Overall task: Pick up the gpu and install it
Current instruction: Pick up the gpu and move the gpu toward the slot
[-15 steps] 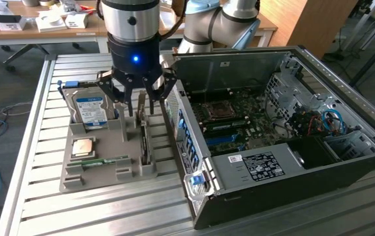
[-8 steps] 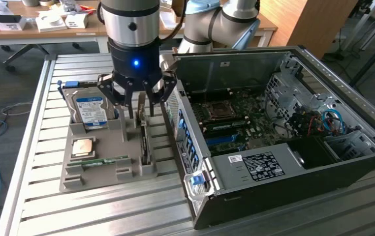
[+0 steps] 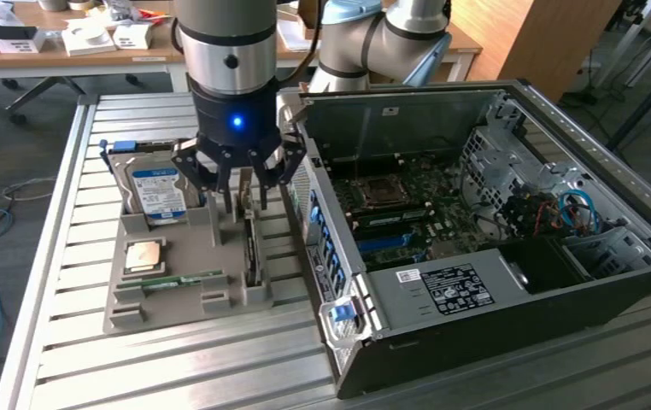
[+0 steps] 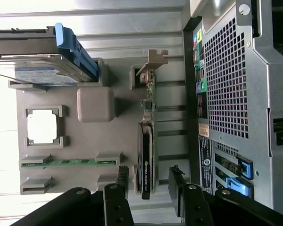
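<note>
Directly over the gpu (image 3: 253, 256) (image 4: 147, 141), the claw (image 3: 248, 218) (image 4: 148, 172) hangs wide open, a finger either side.
The card stands on edge in the grey tray's (image 3: 189, 248) (image 4: 94, 136) slot, along the edge nearest the open computer case (image 3: 474, 282) (image 4: 236, 94). A hard drive (image 3: 157, 192) (image 4: 42, 70), processor (image 3: 143, 254) (image 4: 41, 126) and memory stick (image 3: 172, 280) (image 4: 68, 162) sit in the tray's other seats. Lettering on the card's black face and the drive's blue label is too small to read.

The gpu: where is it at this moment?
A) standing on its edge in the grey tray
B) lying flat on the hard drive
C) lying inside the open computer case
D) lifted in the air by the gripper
A: the gpu stands on its edge in a slot of the grey tray, and the open gripper has one finger on each side of it, with a gap on both sides.
</note>
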`<state>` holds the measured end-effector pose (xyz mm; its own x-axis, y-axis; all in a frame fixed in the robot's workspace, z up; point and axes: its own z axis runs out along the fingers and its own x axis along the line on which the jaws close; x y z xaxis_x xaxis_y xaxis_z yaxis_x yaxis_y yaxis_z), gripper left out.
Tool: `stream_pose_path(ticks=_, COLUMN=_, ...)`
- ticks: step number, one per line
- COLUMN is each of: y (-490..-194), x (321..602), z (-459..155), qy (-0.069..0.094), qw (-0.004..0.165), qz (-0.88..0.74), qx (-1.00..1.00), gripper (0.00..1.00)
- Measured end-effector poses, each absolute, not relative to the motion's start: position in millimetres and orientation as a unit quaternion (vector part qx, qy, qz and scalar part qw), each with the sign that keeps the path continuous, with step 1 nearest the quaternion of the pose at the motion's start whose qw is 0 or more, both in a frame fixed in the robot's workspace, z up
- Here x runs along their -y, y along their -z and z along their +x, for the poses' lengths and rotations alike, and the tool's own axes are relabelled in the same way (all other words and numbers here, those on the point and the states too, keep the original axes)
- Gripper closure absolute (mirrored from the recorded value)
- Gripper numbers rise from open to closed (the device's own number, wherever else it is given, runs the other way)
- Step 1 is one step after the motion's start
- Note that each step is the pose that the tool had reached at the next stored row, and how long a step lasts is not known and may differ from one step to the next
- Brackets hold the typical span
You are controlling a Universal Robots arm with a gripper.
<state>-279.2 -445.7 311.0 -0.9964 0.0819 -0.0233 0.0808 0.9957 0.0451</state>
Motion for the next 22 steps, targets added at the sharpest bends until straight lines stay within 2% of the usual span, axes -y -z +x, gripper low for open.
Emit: stream_pose_path(ticks=22, y=-307.7, x=445.7, z=-273.3, qy=-0.022, qw=0.012, qz=0.041, qx=-0.999, gripper=0.53)
